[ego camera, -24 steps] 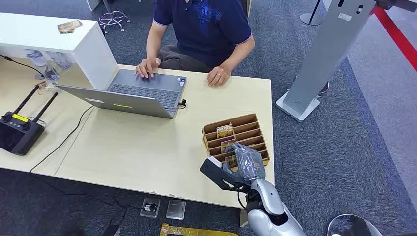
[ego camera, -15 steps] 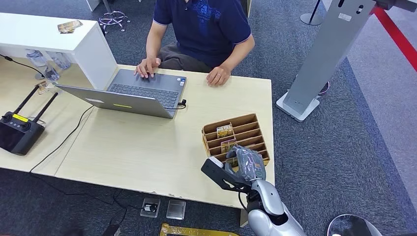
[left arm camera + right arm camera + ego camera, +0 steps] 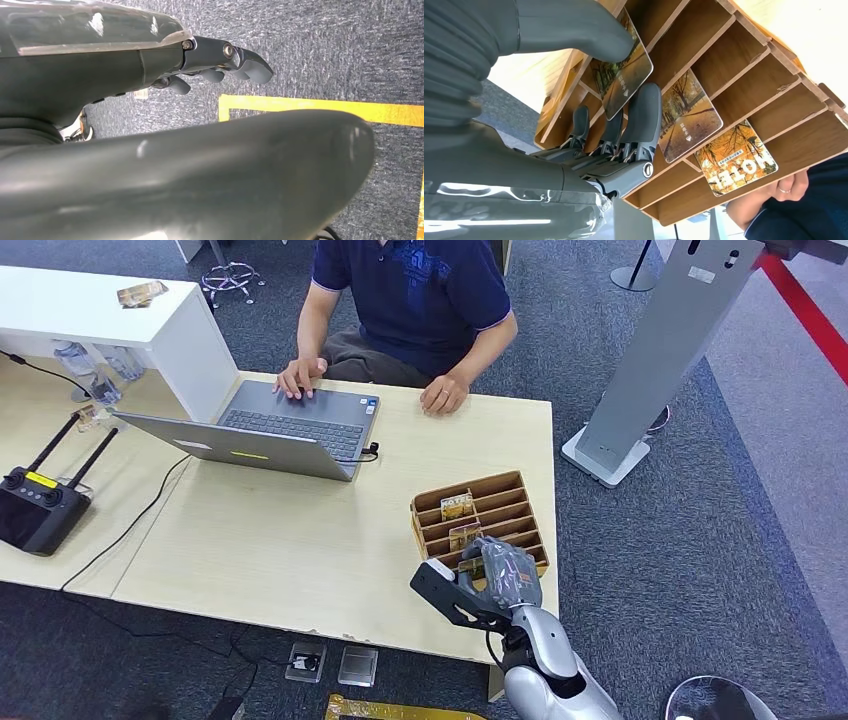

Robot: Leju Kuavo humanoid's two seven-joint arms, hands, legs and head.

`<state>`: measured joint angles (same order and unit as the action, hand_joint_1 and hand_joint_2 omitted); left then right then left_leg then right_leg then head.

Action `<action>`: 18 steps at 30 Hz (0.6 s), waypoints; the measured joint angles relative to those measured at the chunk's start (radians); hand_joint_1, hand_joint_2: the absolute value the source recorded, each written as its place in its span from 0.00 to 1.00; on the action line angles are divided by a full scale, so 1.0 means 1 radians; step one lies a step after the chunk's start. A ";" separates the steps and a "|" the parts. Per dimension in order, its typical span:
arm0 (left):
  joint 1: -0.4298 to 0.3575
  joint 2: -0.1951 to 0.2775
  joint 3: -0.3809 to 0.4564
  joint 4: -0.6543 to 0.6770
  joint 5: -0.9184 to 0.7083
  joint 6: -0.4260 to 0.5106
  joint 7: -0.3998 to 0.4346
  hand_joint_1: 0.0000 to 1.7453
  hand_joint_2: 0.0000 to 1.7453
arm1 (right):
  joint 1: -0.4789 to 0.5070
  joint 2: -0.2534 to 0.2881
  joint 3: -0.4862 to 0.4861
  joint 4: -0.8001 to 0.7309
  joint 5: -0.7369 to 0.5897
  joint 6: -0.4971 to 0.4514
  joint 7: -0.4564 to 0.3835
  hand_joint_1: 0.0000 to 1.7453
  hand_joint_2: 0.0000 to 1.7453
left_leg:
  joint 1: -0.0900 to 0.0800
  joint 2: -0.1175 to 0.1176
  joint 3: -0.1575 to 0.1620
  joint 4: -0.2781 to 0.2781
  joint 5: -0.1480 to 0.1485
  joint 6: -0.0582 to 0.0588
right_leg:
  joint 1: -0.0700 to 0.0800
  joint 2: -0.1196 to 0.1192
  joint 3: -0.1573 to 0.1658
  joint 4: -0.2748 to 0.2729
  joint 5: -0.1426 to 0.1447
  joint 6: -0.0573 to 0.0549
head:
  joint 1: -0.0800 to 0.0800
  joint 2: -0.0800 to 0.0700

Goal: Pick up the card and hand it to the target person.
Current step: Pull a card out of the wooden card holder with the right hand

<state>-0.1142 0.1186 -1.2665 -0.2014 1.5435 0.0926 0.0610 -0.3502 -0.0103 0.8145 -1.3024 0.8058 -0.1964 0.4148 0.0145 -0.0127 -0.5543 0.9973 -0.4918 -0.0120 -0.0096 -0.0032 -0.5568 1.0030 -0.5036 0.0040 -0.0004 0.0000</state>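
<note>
The desk [image 3: 300, 540] is a light wooden one, and a person [image 3: 415, 300] in a dark blue shirt sits at its far side with both hands near an open laptop [image 3: 270, 430]. Close to the robot's edge of the desk stands a wooden card holder [image 3: 520, 502] with several slots.

The right robot hand [image 3: 495, 575] is at the near end of this holder. In the right wrist view the right robot hand [image 3: 589, 100] has its thumb pressed on one face of a card [image 3: 624, 75] and a dark finger on the other face, so it pinches this card, which stands in a near slot of the holder [image 3: 734, 65] and is not yet lifted out. The left robot hand [image 3: 220, 65] hangs over the carpet with its fingers curled in and nothing in them.

The step in hand seems to be the pick-up itself: the grip is made, the lift is not. The next move probably calls for pulling the card straight up along its slot, so that it does not catch on the wooden dividers, and then carrying it across the desk to the person.

Counted: one person, one laptop, one card holder, and three cards visible in the right wrist view, of which the second [image 3: 689, 117] and the third [image 3: 736, 162] stand in slots further from the hand.
</note>
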 joint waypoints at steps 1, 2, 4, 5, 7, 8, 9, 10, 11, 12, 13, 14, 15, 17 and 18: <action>0.000 0.000 0.000 0.000 0.000 0.000 0.000 0.00 0.00 | 0.000 0.000 0.000 0.000 0.000 0.000 0.002 0.54 1.00 | 0.000 0.000 0.000 0.000 0.000 0.000 | 0.000 0.000 0.000 0.000 0.000 0.000 | 0.000 0.000; 0.000 0.000 0.000 0.000 0.000 -0.001 0.000 0.00 0.00 | 0.000 0.000 0.000 0.000 0.001 0.000 0.003 0.55 1.00 | 0.000 0.000 0.000 0.000 0.000 0.000 | 0.000 0.000 0.000 0.000 0.000 0.000 | 0.000 0.000; 0.000 0.000 0.000 0.000 0.000 -0.002 -0.001 0.00 0.00 | 0.000 0.000 0.000 0.000 0.004 0.001 0.007 0.55 1.00 | 0.000 0.000 0.000 0.000 0.000 0.000 | 0.000 0.000 0.000 0.000 0.000 0.000 | 0.000 0.000; 0.000 0.000 0.000 0.000 0.000 -0.003 -0.001 0.00 0.00 | 0.000 0.000 0.000 0.000 0.006 0.002 0.009 0.56 1.00 | 0.000 0.000 0.000 0.000 0.000 0.000 | 0.000 0.000 0.000 0.000 0.000 0.000 | 0.000 0.000; 0.000 0.000 0.000 0.000 -0.001 -0.003 -0.001 0.00 0.00 | 0.001 0.000 0.000 0.000 0.010 0.002 0.011 0.56 1.00 | 0.000 0.000 0.000 0.000 0.000 0.000 | 0.000 0.000 0.000 0.000 0.000 0.000 | 0.000 0.000; 0.000 0.000 0.000 0.000 -0.001 -0.003 -0.002 0.00 0.00 | 0.001 0.000 0.000 0.000 0.011 0.003 0.012 0.56 1.00 | 0.000 0.000 0.000 0.000 0.000 0.000 | 0.000 0.000 0.000 0.000 0.000 0.000 | 0.000 0.000; 0.000 0.000 0.000 0.000 -0.001 -0.003 -0.002 0.00 0.00 | 0.001 -0.001 0.000 0.000 0.012 0.004 0.013 0.57 1.00 | 0.000 0.000 0.000 0.000 0.000 0.000 | 0.000 0.000 0.000 0.000 0.000 0.000 | 0.000 0.000; 0.000 0.000 0.000 0.000 -0.001 -0.003 -0.002 0.00 0.00 | 0.001 -0.001 0.000 0.000 0.013 0.004 0.013 0.57 1.00 | 0.000 0.000 0.000 0.000 0.000 0.000 | 0.000 0.000 0.000 0.000 0.000 0.000 | 0.000 0.000; 0.000 0.000 0.000 0.000 -0.001 -0.003 -0.002 0.00 0.00 | 0.001 -0.002 0.000 0.000 0.013 0.005 0.013 0.58 1.00 | 0.000 0.000 0.000 0.000 0.000 0.000 | 0.000 0.000 0.000 0.000 0.000 0.000 | 0.000 0.000; 0.000 0.000 0.000 0.000 -0.001 -0.003 -0.002 0.00 0.00 | 0.002 -0.002 0.000 0.000 0.014 0.006 0.014 0.58 1.00 | 0.000 0.000 0.000 0.000 0.000 0.000 | 0.000 0.000 0.000 0.000 0.000 0.000 | 0.000 0.000; 0.000 0.000 0.000 0.000 -0.001 -0.003 -0.002 0.00 0.00 | 0.002 -0.003 0.000 0.000 0.014 0.007 0.014 0.59 1.00 | 0.000 0.000 0.000 0.000 0.000 0.000 | 0.000 0.000 0.000 0.000 0.000 0.000 | 0.000 0.000; 0.000 0.000 0.000 0.000 -0.002 -0.003 -0.002 0.00 0.00 | 0.002 -0.003 0.000 0.000 0.016 0.007 0.015 0.59 1.00 | 0.000 0.000 0.000 0.000 0.000 0.000 | 0.000 0.000 0.000 0.000 0.000 0.000 | 0.000 0.000; 0.000 0.000 0.000 0.000 -0.002 -0.003 -0.002 0.00 0.00 | 0.002 -0.004 0.000 0.000 0.017 0.007 0.016 0.59 1.00 | 0.000 0.000 0.000 0.000 0.000 0.000 | 0.000 0.000 0.000 0.000 0.000 0.000 | 0.000 0.000; 0.000 0.000 0.000 0.000 -0.002 -0.003 -0.002 0.00 0.00 | 0.002 -0.004 0.000 0.000 0.019 0.008 0.018 0.59 1.00 | 0.000 0.000 0.000 0.000 0.000 0.000 | 0.000 0.000 0.000 0.000 0.000 0.000 | 0.000 0.000; 0.000 0.000 0.000 0.000 -0.002 -0.003 -0.002 0.00 0.00 | 0.002 -0.004 0.000 0.000 0.019 0.009 0.020 0.59 1.00 | 0.000 0.000 0.000 0.000 0.000 0.000 | 0.000 0.000 0.000 0.000 0.000 0.000 | 0.000 0.000</action>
<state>-0.1142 0.1186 -1.2665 -0.2014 1.5413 0.0896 0.0593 -0.3478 -0.0148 0.8141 -1.3024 0.8251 -0.1878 0.4343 0.0145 -0.0126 -0.5542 0.9973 -0.4918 -0.0120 -0.0096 -0.0032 -0.5568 1.0030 -0.5036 0.0040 -0.0005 0.0000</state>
